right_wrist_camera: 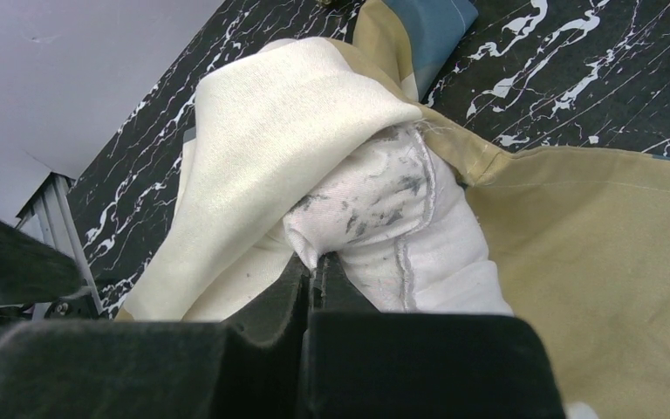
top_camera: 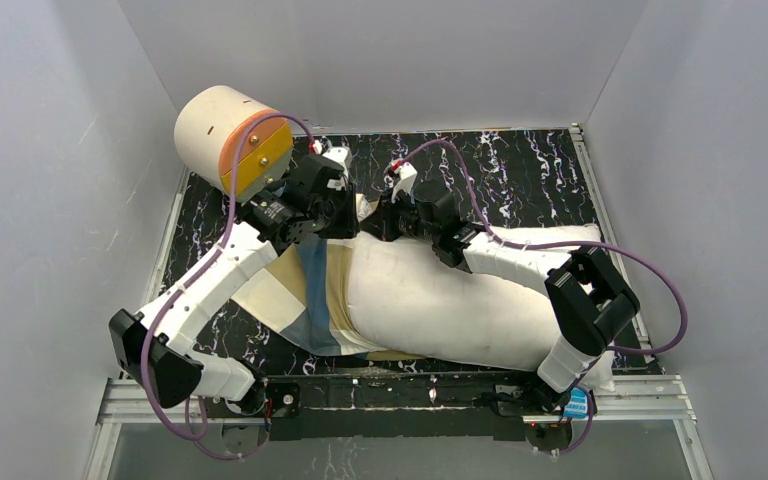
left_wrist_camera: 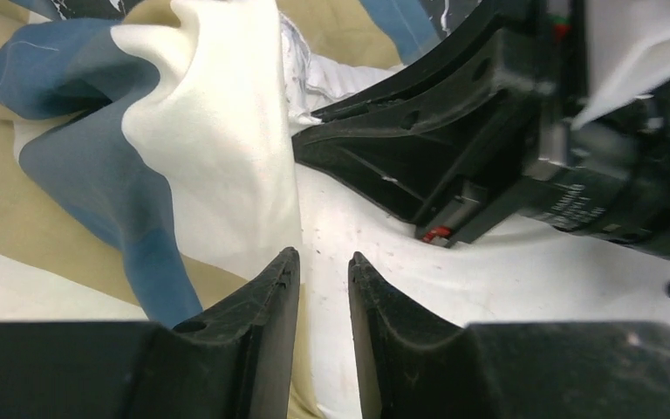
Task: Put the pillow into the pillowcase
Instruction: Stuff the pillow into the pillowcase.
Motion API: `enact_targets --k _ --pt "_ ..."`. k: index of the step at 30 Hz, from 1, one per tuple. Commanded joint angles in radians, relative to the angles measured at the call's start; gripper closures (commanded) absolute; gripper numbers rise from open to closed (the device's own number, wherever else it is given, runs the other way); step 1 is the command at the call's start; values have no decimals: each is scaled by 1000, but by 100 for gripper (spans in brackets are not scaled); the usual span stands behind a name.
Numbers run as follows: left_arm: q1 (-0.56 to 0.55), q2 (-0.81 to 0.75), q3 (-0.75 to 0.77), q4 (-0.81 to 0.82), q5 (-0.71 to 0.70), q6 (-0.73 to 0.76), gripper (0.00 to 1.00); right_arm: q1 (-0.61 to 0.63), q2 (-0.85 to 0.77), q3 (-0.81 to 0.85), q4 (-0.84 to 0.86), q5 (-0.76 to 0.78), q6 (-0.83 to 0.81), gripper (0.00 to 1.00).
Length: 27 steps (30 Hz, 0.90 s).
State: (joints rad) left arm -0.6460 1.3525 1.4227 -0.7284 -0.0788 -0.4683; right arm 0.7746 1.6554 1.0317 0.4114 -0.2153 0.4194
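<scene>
Counter (top_camera: 530,170): black marble-look top with white veining, metal rails along the near and right edges. Plain white pillow (top_camera: 440,300) lies lengthwise across the centre and right, reaching the right rail. Its left end is tucked into the rumpled blue/tan/cream pillowcase (top_camera: 290,285), which is spread on the counter centre-left. Cream-and-orange cylinder (top_camera: 225,140) sits at the far-left corner.
</scene>
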Motion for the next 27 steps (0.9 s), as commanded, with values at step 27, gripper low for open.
enact_targets --k 27 --pt "-19 -29 15 405 179 -28 100 27 -1 -77 -8 -57 50 99"
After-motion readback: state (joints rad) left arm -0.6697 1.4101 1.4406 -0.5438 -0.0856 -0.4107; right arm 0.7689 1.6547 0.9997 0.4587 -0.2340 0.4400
